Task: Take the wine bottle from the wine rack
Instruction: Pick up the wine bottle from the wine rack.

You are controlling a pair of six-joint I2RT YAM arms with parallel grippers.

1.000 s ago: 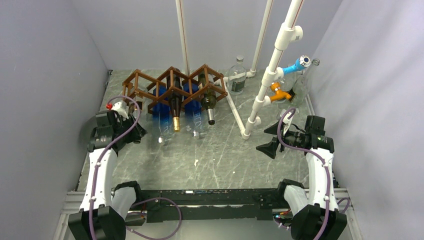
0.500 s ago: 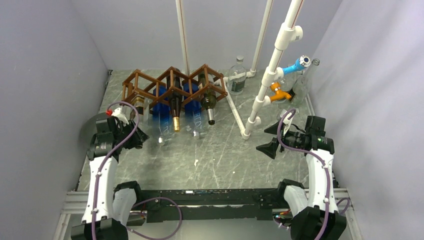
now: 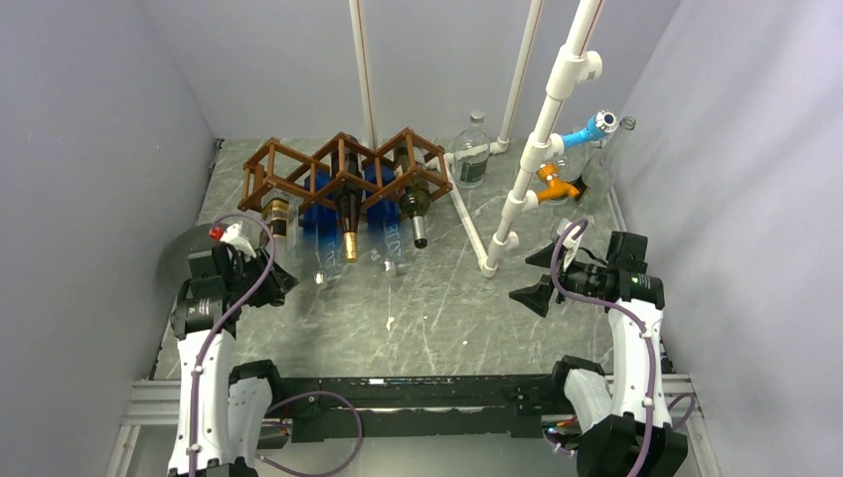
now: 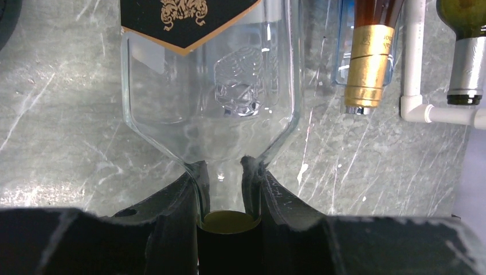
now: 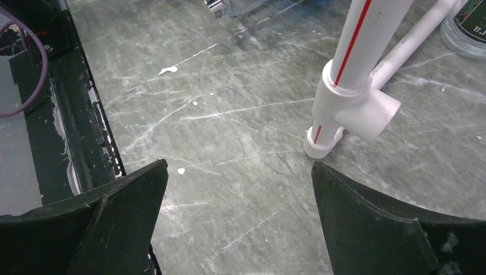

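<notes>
Left pincer (image 4: 227, 179) clamped on the neck of the bottle (image 4: 212, 97), left of frame.
The clear bottle's base end sits at the leftmost cell of the rack (image 3: 343, 164); whether it is free I cannot tell. Right pincer (image 5: 238, 172) gapes wide above the desk (image 5: 229, 103) at lower right, beside a white pipe (image 5: 355, 97).

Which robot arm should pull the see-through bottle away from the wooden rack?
Left. The left end effector is shut on the neck of the clear bottle at the left end of the wine rack. The right end effector is open, empty, beside the white pipe.
</notes>
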